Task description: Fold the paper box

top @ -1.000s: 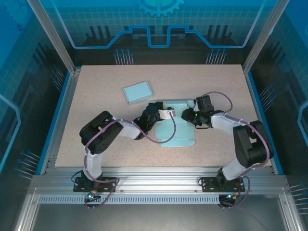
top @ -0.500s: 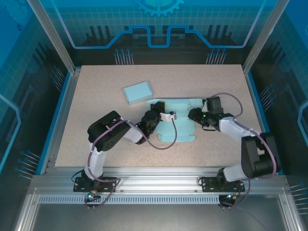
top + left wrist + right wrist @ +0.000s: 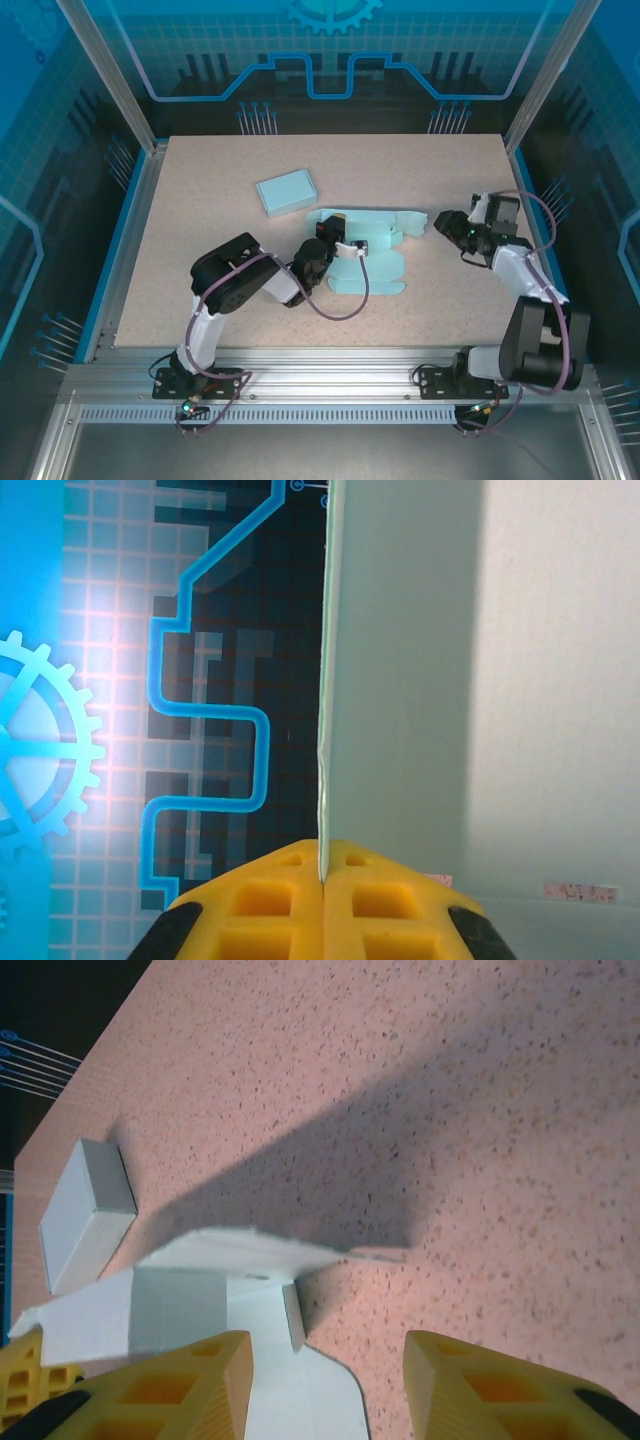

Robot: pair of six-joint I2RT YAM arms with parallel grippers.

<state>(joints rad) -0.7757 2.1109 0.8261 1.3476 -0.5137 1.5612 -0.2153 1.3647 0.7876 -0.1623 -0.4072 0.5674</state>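
Pale blue card, the paper box (image 3: 372, 262) lay mostly flat in the middle of the bench (image 3: 230, 170), one panel pinched in the left end effector (image 3: 322, 885), the right end effector (image 3: 446, 222) nearby with jaws apart and empty, so most folding seemed undone.

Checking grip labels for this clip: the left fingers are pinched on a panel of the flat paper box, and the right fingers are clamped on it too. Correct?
Not quite. The left fingers do pinch the paper box, but the right fingers stand open, gripping nothing, as the right wrist view shows.
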